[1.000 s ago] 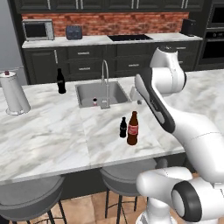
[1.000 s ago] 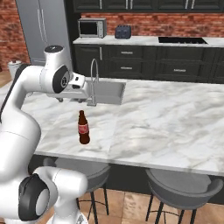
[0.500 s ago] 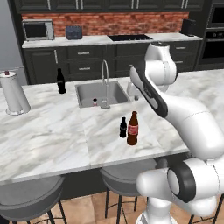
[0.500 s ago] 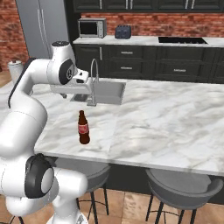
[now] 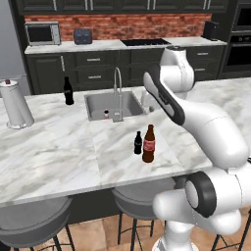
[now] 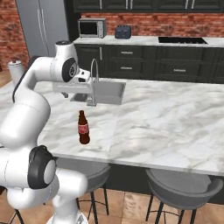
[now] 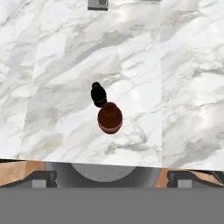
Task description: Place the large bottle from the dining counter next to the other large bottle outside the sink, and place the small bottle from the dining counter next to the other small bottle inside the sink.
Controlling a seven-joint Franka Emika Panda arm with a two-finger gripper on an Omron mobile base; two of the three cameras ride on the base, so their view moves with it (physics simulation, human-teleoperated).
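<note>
even soft light, slight blur

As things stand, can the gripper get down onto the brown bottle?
Probably yes. The hand view looks straight down on the brown bottle with open air above its cap. The small black bottle stands close beside it, so the open fingers could brush it on one side.

small bottle [image 5: 138,143] partly hidden behind large bottle [image 5: 148,144], pincer hidden behind arm, stool [image 5: 29,226] cropped by frame edge
</note>
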